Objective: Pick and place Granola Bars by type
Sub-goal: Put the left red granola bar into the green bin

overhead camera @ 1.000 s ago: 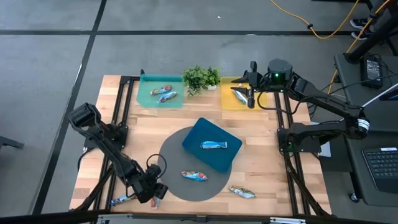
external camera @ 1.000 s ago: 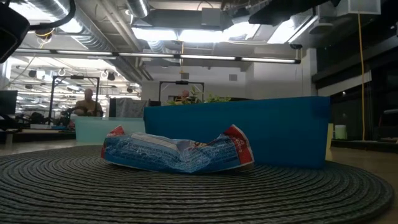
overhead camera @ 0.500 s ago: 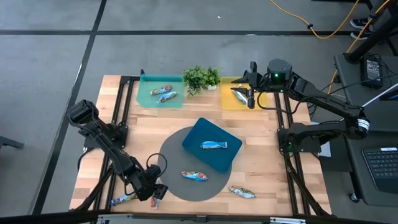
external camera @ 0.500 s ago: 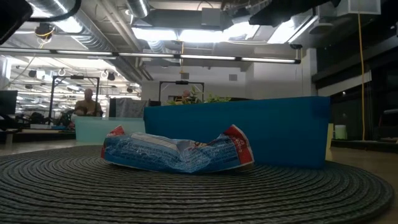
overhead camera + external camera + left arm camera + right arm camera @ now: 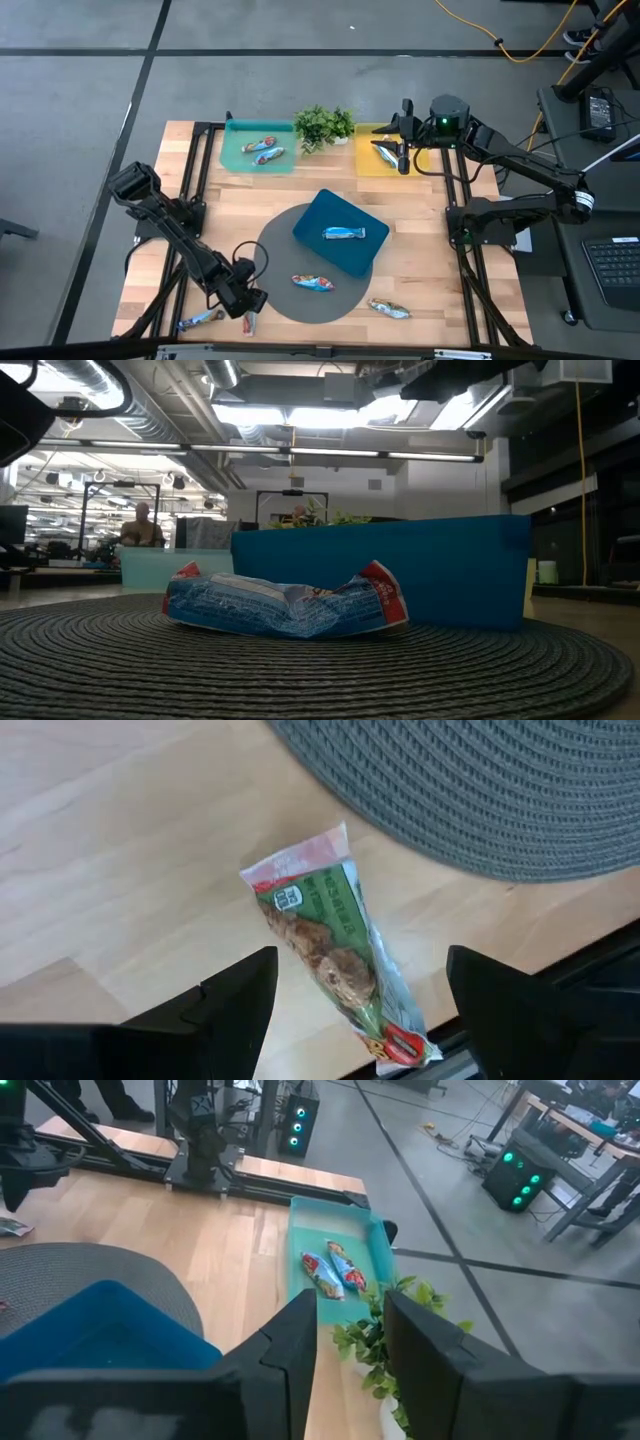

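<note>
My left gripper (image 5: 243, 303) hangs open near the table's near edge. In the left wrist view its fingers stand on either side of a green-and-red granola bar (image 5: 335, 955) without touching it; the bar (image 5: 248, 322) lies flat on the wood. A blue bar (image 5: 197, 321) lies left of it. More bars: one (image 5: 313, 283) on the grey mat (image 5: 275, 245), one (image 5: 388, 309) at the mat's near-right rim, one (image 5: 343, 234) in the blue tray (image 5: 325, 210), two (image 5: 265, 150) in the teal tray (image 5: 238, 155), and one (image 5: 385, 152) in the yellow tray (image 5: 365, 165). My right gripper (image 5: 402, 158) hovers slightly open over the yellow tray.
A small green plant (image 5: 323, 124) stands between the teal and yellow trays. The low view shows the mat's blue bar (image 5: 285, 605) in front of the blue tray's wall (image 5: 400, 565). Black frame rails run along the table's left and right edges. People sit far off in the room.
My left gripper has shifted slightly away from the table's near edge. The green-and-red bar, partly covered by it before, still shows only in part on the wood below it. The right arm has kept still.
</note>
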You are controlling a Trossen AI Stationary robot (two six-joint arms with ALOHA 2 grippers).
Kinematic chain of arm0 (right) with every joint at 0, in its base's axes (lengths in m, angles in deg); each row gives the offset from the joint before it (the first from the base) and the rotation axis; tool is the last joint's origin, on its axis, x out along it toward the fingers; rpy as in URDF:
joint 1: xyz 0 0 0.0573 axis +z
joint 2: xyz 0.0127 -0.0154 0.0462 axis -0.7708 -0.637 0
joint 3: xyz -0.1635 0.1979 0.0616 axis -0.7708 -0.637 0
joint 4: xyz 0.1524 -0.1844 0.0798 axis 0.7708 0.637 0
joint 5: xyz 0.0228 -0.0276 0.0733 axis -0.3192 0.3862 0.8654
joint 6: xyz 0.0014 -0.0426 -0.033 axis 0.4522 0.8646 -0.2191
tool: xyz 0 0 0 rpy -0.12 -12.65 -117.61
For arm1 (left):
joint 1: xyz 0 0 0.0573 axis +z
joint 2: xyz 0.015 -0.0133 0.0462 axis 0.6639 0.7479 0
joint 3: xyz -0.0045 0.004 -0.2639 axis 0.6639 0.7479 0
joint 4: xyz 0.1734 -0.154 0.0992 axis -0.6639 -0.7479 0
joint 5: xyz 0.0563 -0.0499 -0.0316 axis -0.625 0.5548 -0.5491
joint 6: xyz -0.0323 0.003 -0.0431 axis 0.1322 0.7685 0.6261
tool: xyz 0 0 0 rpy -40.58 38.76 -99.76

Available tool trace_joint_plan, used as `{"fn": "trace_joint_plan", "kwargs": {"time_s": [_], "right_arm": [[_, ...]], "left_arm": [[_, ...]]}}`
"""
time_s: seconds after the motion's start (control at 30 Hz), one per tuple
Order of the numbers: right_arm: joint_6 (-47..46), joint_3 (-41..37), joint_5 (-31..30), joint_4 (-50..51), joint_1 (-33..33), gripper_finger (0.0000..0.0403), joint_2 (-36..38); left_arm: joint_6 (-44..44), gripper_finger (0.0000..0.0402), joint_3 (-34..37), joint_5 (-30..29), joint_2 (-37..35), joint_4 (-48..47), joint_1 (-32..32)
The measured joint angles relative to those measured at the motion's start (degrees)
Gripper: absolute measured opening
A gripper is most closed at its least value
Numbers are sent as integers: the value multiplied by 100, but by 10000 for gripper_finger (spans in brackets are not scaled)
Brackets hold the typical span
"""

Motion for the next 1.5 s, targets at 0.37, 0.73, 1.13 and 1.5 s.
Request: {"fn": "trace_joint_plan", "kwargs": {"time_s": [0.37,0.73,1.13,1.5], "right_arm": [[-101,0,0,9,0,121,0],[24,0,0,-15,0,121,0],[39,0,2,-11,0,121,0],[33,0,21,11,0,121,0]], "left_arm": [[-75,281,0,68,285,9,14],[-67,181,2,80,422,47,28],[-178,25,2,168,408,404,101],[-1621,8,-592,63,-326,-126,903]]}}
